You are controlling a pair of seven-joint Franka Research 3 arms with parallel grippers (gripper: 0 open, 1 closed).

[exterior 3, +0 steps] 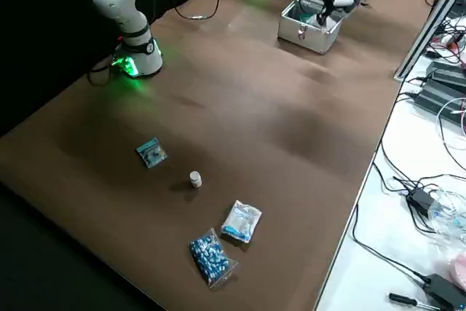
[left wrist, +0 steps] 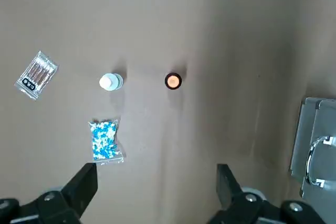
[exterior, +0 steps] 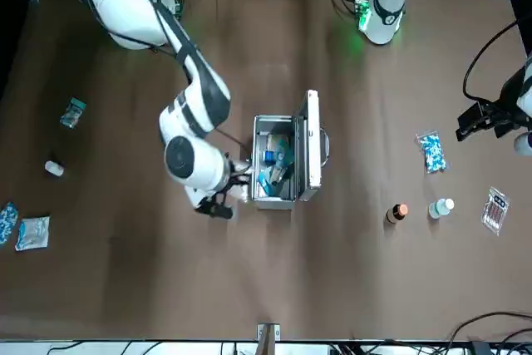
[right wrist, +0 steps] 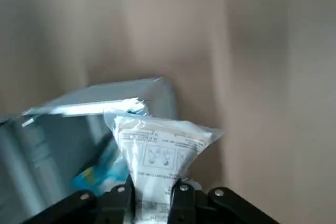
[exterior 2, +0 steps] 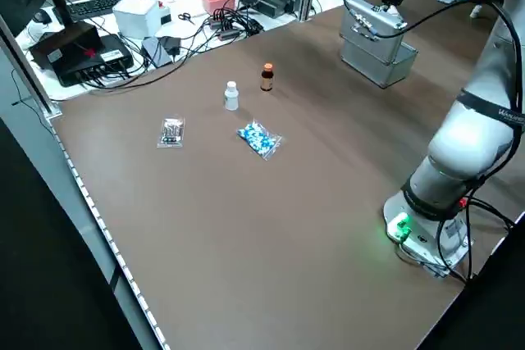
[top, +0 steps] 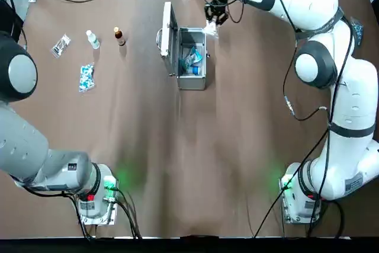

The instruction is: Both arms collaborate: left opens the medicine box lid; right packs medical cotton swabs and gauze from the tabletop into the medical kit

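Your L gripper [left wrist: 152, 182]: fingers apart, holding nothing, high over the table [top: 177, 164], well left of the medicine box [top: 192, 58]. Lid [top: 167, 38] stands upright. Your R gripper [top: 214, 15]: fingers clamped on the gauze [right wrist: 157, 156], box just below-left of it, blue-white packet [top: 192, 60] inside.

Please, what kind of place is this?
Probably a robotics lab: two robot arms bolted to a brown table, cables and electronics on a bench beside it, and an open medicine box.

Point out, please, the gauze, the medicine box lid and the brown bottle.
gauze [right wrist: 157, 153], right wrist view, printed face.
medicine box lid [top: 167, 31], top view, upright panel's edge.
brown bottle [top: 119, 36], top view, body.
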